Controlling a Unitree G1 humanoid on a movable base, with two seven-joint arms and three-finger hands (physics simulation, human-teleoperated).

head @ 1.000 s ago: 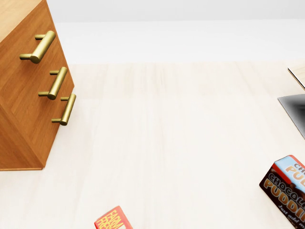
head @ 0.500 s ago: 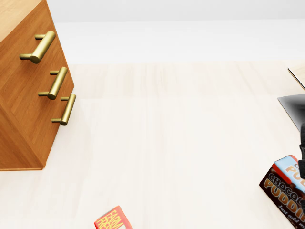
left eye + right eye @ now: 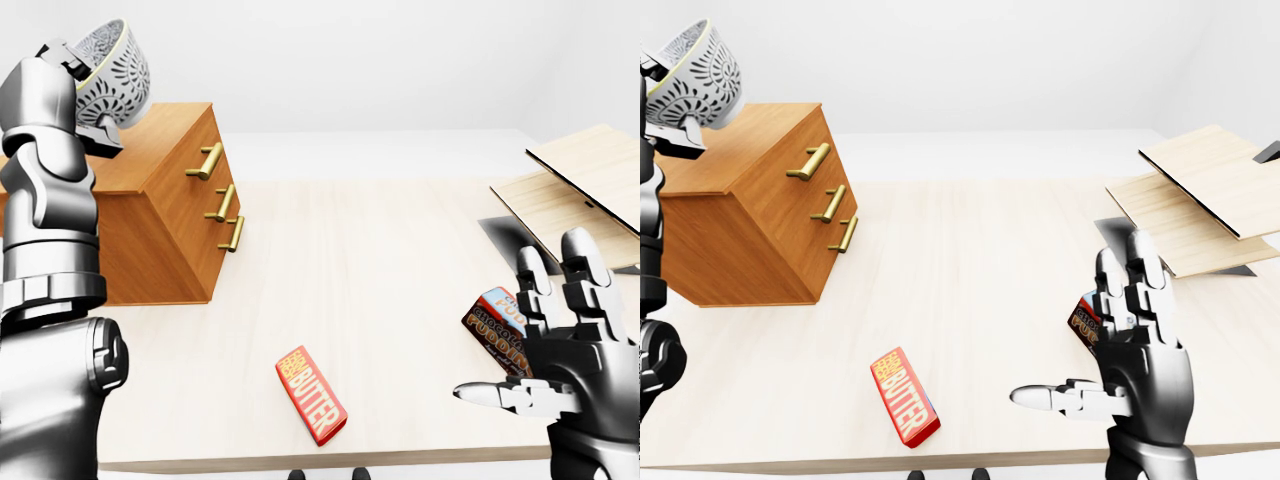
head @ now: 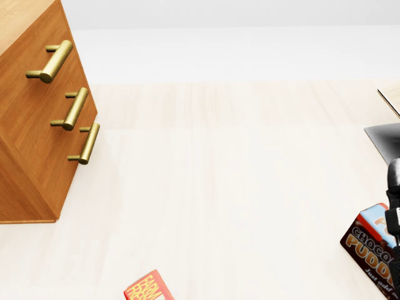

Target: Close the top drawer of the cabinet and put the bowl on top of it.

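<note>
Left-eye view: the left robot hand (image 3: 62, 58) is raised at the top left corner and is closed on the bowl (image 3: 112, 58). The bowl is white with a dark cut-out pattern. It is tilted and held in the air above the left part of the cabinet (image 3: 150, 235), not touching its top. The cabinet is of brown wood and stands on the pale counter (image 3: 400, 270). Its top drawer (image 3: 175, 180) lies flush with the two below it, each with a brass handle (image 3: 205, 161). A red butter box (image 3: 312, 395) lies flat near the bottom middle. At the right, the right robot hand (image 3: 570, 350) stands open, fingers upright and spread and the thumb pointing left. It partly covers a chocolate pudding box (image 3: 492, 325). Light wooden boards (image 3: 575, 190) lie at the right edge.

Head view: the cabinet fills the left side, its three drawer fronts level with one another. Only a corner of the butter box shows at the bottom edge. The pudding box sits at the lower right, with a black shape from the right arm over it. The bowl is out of this view.

Right-eye view: much the same picture. The open right robot hand holds nothing, and the bowl hangs at the top left above the cabinet.
</note>
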